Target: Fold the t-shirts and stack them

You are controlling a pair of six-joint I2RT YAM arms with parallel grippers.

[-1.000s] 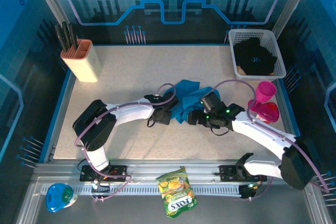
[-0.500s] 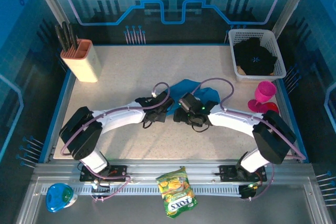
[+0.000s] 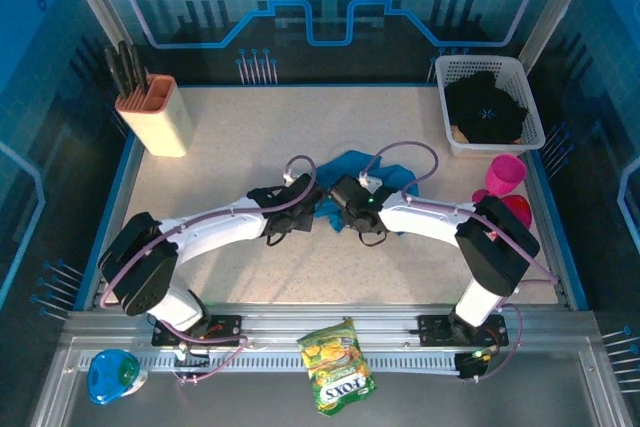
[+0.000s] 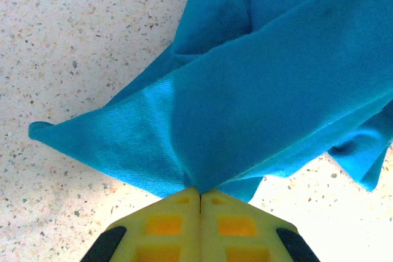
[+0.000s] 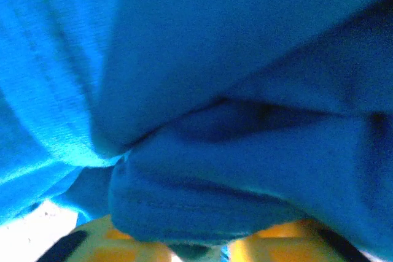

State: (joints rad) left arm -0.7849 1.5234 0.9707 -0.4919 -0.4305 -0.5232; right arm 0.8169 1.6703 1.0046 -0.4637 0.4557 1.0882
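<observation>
A crumpled teal-blue t-shirt (image 3: pixel 368 171) lies mid-table. My left gripper (image 3: pixel 314 211) is at its near-left edge, and the left wrist view shows its yellow fingers (image 4: pixel 178 213) pressed together, pinching a fold of the teal t-shirt (image 4: pixel 264 84) just above the speckled tabletop. My right gripper (image 3: pixel 338 199) sits close beside it on the same edge. In the right wrist view a thick bunch of the teal t-shirt (image 5: pixel 245 170) bulges over the yellow fingers (image 5: pixel 276 243) and lies between them. A black t-shirt (image 3: pixel 486 107) with a small pale mark lies in the white basket (image 3: pixel 444 75).
Two pink cups (image 3: pixel 504 177) (image 3: pixel 512 211) stand at the right, close to my right arm. A beige knife block (image 3: pixel 156 117) is at the back left. A snack bag (image 3: pixel 338 363) and a blue object (image 3: pixel 112 373) lie on the front rail.
The left gripper has shut and the right is closing on the teal t-shirt's near-left edge. The right arm swung left to meet the left gripper, and the shirt has bunched up behind them.
</observation>
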